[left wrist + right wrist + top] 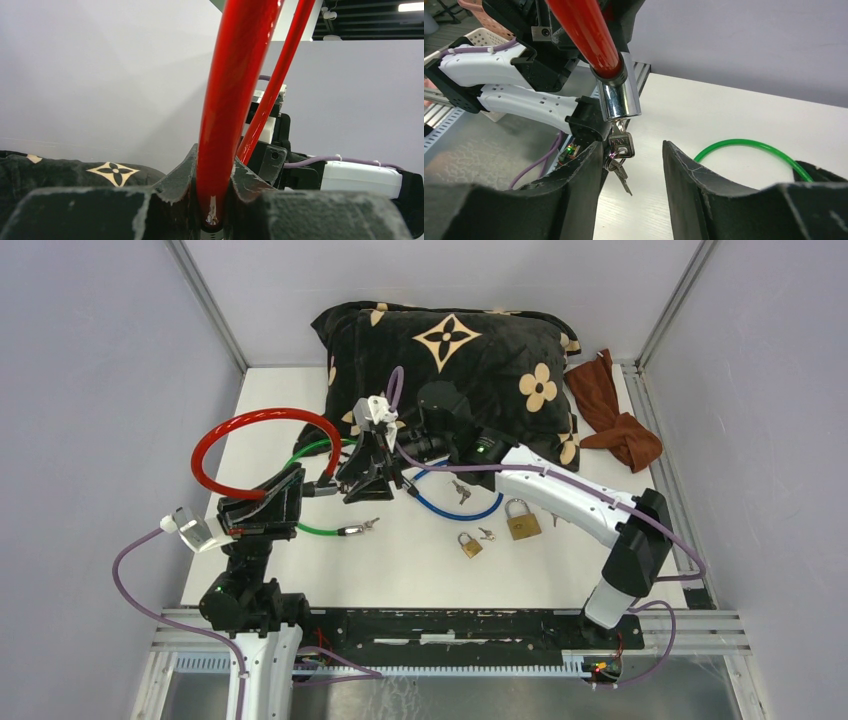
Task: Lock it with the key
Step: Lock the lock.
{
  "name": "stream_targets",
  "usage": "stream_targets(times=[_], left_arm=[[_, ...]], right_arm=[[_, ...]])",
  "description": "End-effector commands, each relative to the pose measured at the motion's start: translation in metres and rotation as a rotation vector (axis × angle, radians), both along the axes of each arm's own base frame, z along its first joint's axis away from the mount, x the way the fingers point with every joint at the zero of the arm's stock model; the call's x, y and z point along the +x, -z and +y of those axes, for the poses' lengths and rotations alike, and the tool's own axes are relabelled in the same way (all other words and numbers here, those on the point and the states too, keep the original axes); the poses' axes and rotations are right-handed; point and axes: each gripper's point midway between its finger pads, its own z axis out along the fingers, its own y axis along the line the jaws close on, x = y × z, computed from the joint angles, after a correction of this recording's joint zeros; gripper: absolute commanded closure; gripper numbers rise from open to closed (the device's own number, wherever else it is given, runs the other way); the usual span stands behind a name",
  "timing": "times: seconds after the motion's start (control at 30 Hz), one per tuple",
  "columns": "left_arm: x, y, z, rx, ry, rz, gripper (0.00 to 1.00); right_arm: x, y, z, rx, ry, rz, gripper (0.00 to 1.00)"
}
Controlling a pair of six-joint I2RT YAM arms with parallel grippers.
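Right wrist cam: looking straight at the key (620, 144), seated in the bottom of the chrome lock barrel (618, 95) on the end of the red cable (584, 30). Hanging in the air over the table (560, 570), in front of the pillow (470, 350), resting on nothing. At least 1 spare key (621, 175) dangling off its head.

Reading the left gripper (214, 200) as clenched on the red cable just behind the barrel, cable sunk in the groove between its fingers. Presumably held that way to keep the barrel off the table, keyway pointing down and out toward the other arm, with room to twist.

Seeing the right gripper (634, 160) released, holding nothing: 2 jaws apart, bracketing the key from both sides, key head just beside 1 finger (574, 190), clear gap to the other. Can't tell whether touching that near finger. Lined up for a pinch on the key head, so judging the step as grasp-then-turn, neither done yet.

Looks: glossy red sleeve, polished round barrel, small grey key head with stamped marks too small to read. Can't tell locked or unlocked from here. Top view: red loop arcing off to the left; green cable (749, 146), larger padlock (522, 522) and smaller padlock (469, 544) lying unused on the table nearby.
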Motion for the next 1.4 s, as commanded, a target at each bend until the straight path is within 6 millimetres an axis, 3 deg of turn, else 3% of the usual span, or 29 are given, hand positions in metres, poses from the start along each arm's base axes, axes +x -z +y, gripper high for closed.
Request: stream_targets(times=[0.0, 0.27, 0.47, 0.67, 0.73, 0.9, 1.07, 1.17, 1.27, 1.37], left_arm=[[-0.023, -0.026, 0.002, -0.003, -0.02, -0.104, 0.98], [-0.02, -0.024, 0.003, -0.01, -0.018, -0.09, 0.98], [-0.019, -0.023, 0.003, -0.01, -0.019, -0.086, 0.98], [-0.019, -0.022, 0.003, -0.011, -0.016, -0.082, 0.98], [-0.019, -0.023, 0.003, -0.014, -0.016, -0.082, 0.98], [-0.018, -0.022, 0.004, -0.025, -0.013, -0.076, 0.98], [-0.004, -0.014, 0.009, -0.11, 0.023, 0.033, 0.98], [0.01, -0.001, 0.014, -0.177, 0.04, 0.134, 0.98], [0.022, 0.013, 0.015, -0.221, 0.058, 0.225, 0.98], [0.028, 0.022, 0.015, -0.237, 0.071, 0.278, 0.98]], right_arm=[[-0.004, -0.016, 0.002, 0.015, -0.026, 0.026, 0.5], [-0.014, -0.015, 0.006, 0.021, -0.07, 0.038, 0.63], [-0.019, -0.02, 0.005, 0.029, -0.091, 0.039, 0.52], [-0.022, -0.028, 0.002, 0.042, -0.103, 0.037, 0.52], [-0.023, -0.03, 0.003, 0.046, -0.099, 0.036, 0.61], [-0.016, -0.026, 0.004, 0.04, -0.051, 0.024, 0.99], [-0.009, -0.034, 0.009, 0.082, 0.062, -0.047, 1.0], [0.007, -0.045, 0.01, 0.151, 0.249, -0.142, 1.0], [0.02, -0.06, 0.001, 0.231, 0.449, -0.277, 1.0], [0.019, -0.064, -0.006, 0.289, 0.528, -0.377, 1.0]])
